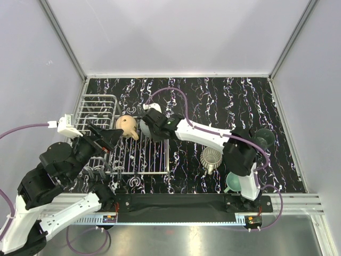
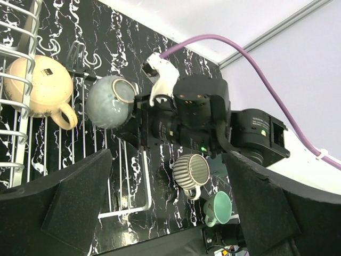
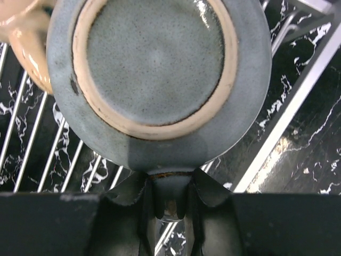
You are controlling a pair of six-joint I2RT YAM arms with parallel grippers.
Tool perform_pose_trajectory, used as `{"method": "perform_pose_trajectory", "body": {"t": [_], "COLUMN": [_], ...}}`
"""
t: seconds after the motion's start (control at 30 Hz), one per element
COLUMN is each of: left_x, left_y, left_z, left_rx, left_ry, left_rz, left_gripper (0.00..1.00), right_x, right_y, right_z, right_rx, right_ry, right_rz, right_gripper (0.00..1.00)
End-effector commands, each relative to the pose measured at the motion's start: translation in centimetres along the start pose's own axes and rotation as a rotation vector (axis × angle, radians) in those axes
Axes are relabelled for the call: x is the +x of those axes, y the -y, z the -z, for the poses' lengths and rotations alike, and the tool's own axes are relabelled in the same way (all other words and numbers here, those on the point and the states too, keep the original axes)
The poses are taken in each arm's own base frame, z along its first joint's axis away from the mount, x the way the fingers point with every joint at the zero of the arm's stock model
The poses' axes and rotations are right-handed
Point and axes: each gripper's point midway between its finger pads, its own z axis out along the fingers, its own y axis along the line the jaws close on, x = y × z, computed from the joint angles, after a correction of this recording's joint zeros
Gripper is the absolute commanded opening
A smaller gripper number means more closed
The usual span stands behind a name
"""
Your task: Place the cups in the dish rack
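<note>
Right end effector [image 3: 169, 205] pinches grey-teal cup [image 3: 160, 64]; left one [image 2: 168, 202] gapes empty over marbled tabletop [image 1: 224, 101].

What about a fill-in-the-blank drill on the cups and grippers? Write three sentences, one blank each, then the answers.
1. The right gripper grips the grey-teal cup by its ____.
2. The left gripper is ____ and holds nothing.
3. In the top view the peach cup lies on the rack, just ____ of the held cup.
Answers: handle; open; left.
</note>
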Motion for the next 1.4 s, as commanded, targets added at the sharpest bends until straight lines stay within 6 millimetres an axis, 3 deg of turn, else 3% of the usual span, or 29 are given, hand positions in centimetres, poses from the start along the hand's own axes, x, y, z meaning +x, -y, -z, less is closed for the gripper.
{"method": "perform_pose_trajectory", "body": {"t": [0.0,0.27,0.33,0.7,1.37], "left_x": [-0.7,-1.0,-1.2,-1.6,-1.4], "left_y": [0.6,0.4,0.2,-0.4,-0.4], "left_z": [0.0,0.4,0.7,1.0,0.9], "left_rx": [0.031,0.031,0.031,0.012,0.008], "left_ry": [0.030,0.042,0.049,0.067,0.061], "left_rz": [-0.011,-0.028,-0.029,-0.040,-0.034], "left_gripper": [0.94,0.94,0.94,0.94,0.94], "right_x": [-6.6,-7.9,-7.5,-8.2,-8.2], "right_y": [-1.8,-2.4,-2.6,-6.2,-9.7], "right_z": [1.3,-0.4,-1.3,-1.7,-4.2], "right_rx": [-0.013,0.018,0.022,-0.076,-0.143], "right_ry": [0.207,0.237,0.216,0.229,0.224], "right_rz": [-0.032,-0.024,-0.014,-0.003,0.049], "right_gripper": [0.00,0.00,0.00,0.00,0.00]}}
